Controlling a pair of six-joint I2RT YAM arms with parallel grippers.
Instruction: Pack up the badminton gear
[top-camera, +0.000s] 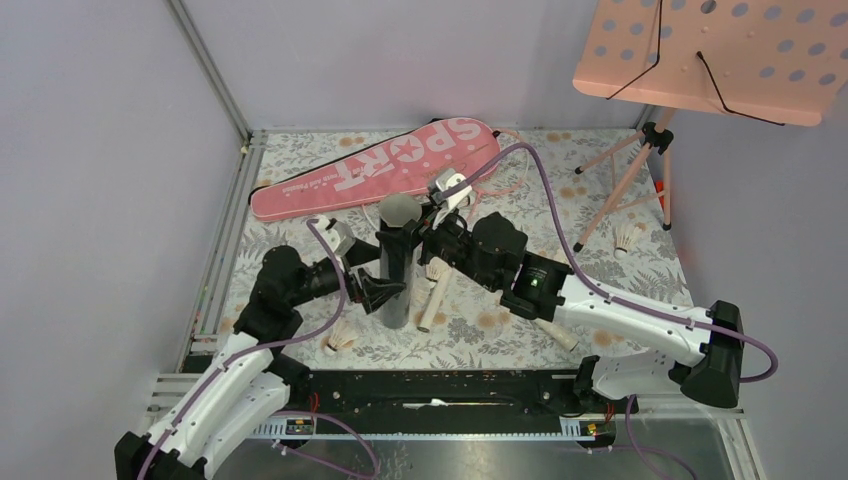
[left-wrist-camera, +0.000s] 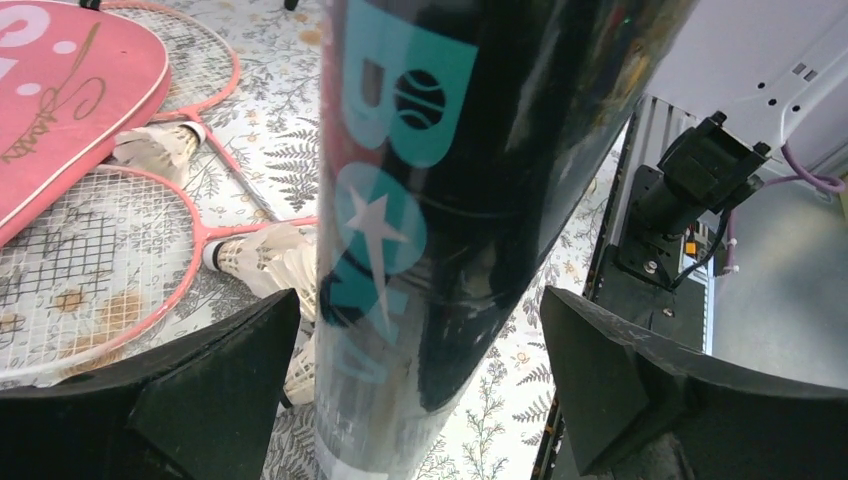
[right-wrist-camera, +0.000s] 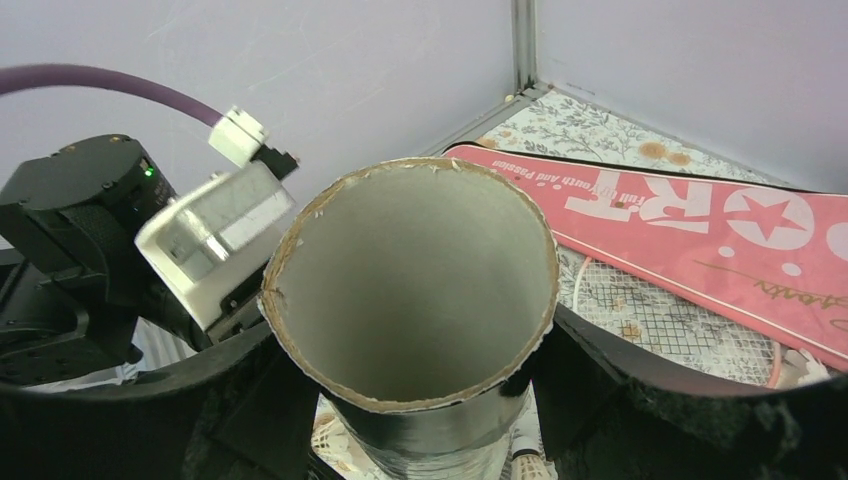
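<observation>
So the right claw (right-wrist-camera: 412, 380) grasped the upright tube (top-camera: 397, 265); the left claw (left-wrist-camera: 418, 300), released around it, probably needed next to close on the tube.

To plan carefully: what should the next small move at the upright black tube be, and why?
Probably close the left pincer on the black cardboard tube: its jaws straddle it, open, while the right pincer seems to grip its top. Then the right could fetch a white feather shuttlecock.
</observation>
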